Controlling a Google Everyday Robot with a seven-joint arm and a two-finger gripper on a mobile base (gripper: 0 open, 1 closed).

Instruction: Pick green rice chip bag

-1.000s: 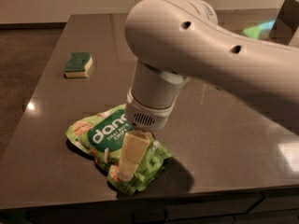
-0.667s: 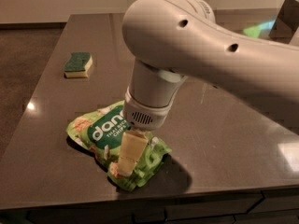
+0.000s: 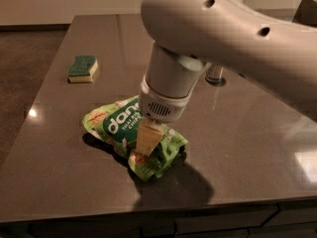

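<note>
the green rice chip bag (image 3: 119, 128) is being lifted off the dark table (image 3: 237, 148), near the front edge and a little left of centre. the gripper (image 3: 147, 139) is on the bag's right half, hanging straight from the thick pale arm (image 3: 171, 81), with its pale tip sunk into the crumpled film. the claw is clamped on the bag, though the wrist hides much of it.

the bag looks light and soft: thin crinkly film, puffed with air and already bunched into folds under the tip. i judge it will give way rather than resist, and the glossy skin could slip out of a shallow pinch. the chips inside are probably brittle, so a hard squeeze through the middle risks crushing them. the best hold, to my eye, is on a gathered fold or the flattened end seam, where the film doubles up and little lies between the layers.

on the dark green panel, white lettering reads "dang". smaller white lines sit under it, partly covered by the gripper, and i cannot read them surely. golden chips are pictured on the light green part.

a green-and-yellow sponge (image 3: 82, 68) sits far left, well apart from the bag. a can (image 3: 214, 74) shows partly behind the arm, further back.
</note>
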